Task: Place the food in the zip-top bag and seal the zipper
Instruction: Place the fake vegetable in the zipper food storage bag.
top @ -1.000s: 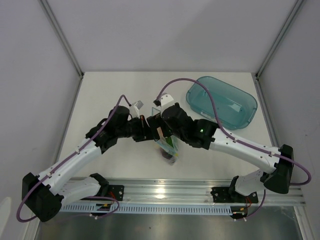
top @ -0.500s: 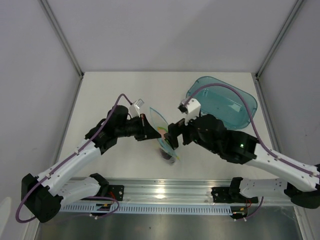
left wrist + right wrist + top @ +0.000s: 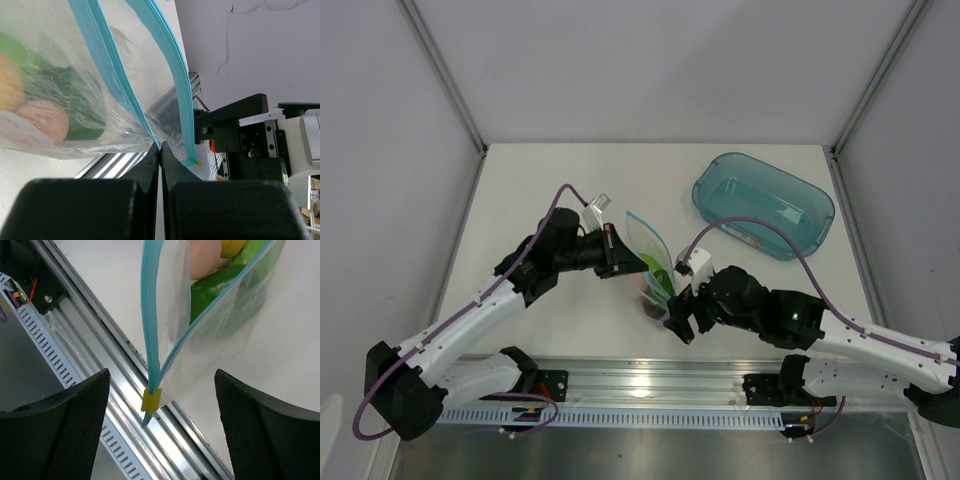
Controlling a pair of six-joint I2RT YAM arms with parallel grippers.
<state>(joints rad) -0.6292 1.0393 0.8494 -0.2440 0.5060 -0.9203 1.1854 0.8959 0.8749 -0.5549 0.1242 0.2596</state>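
The clear zip-top bag [image 3: 651, 258] hangs over the table with the food inside. In the left wrist view I see an orange piece [image 3: 7, 82], a pink egg [image 3: 46, 120] and green pieces [image 3: 67, 102] through the plastic. My left gripper [image 3: 611, 251] is shut on the bag's edge by the zipper [image 3: 112, 87], whose two light-blue strips stand apart. My right gripper [image 3: 677, 325] is open at the bag's near lower corner. In the right wrist view [image 3: 161, 374] the strips [image 3: 149, 315] meet at a yellow slider [image 3: 151, 401] between its spread fingers, untouched.
The teal oval tub [image 3: 763, 205] stands at the back right. The metal rail [image 3: 650, 385] runs along the table's near edge, just below the right gripper and the bag's corner.
My right gripper left the bag's top, swung right, then came down toward the near edge to the bag's lower corner. My left gripper kept hold of the bag.
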